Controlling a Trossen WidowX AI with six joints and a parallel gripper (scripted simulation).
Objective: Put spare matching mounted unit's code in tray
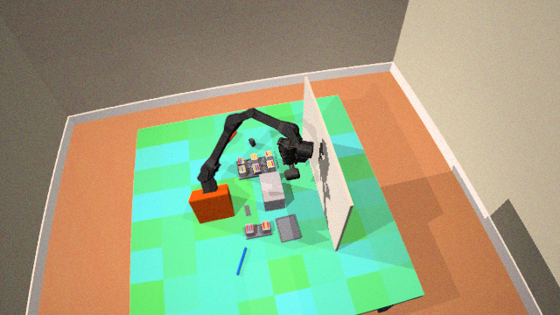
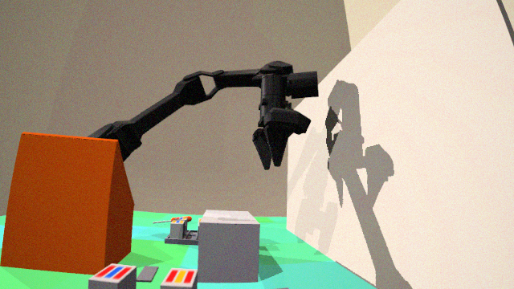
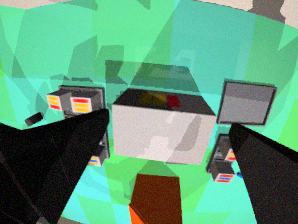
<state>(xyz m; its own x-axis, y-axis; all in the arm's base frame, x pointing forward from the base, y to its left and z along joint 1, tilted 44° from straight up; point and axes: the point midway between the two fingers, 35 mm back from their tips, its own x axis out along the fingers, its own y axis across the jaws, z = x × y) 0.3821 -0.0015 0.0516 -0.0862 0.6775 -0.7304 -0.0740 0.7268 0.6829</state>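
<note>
The mounted unit [image 1: 272,191] [image 2: 229,245] [image 3: 162,136] is a grey box standing on the mat. In the wrist view its dark far face [image 3: 165,99] shows faint yellow and red marks. Several spares with coloured stripes sit in a rack [image 1: 255,165] [image 3: 73,104] behind the unit. Two more spares [image 1: 258,228] [image 2: 112,273] [image 3: 222,165] lie in front of it, beside the flat grey tray [image 1: 288,227] [image 3: 246,103]. My gripper [image 1: 292,171] [image 2: 270,154] [image 3: 170,121] is open and empty. It hangs high above the mat between the unit and the white panel, fingers pointing down.
A tall white panel [image 1: 325,171] [image 2: 401,160] stands close beyond the gripper. The orange arm base [image 1: 210,206] [image 2: 60,201] [image 3: 156,216] is left of the unit. A blue stick [image 1: 241,261], a small grey plate [image 1: 248,210] and a small dark block [image 1: 252,142] lie on the mat.
</note>
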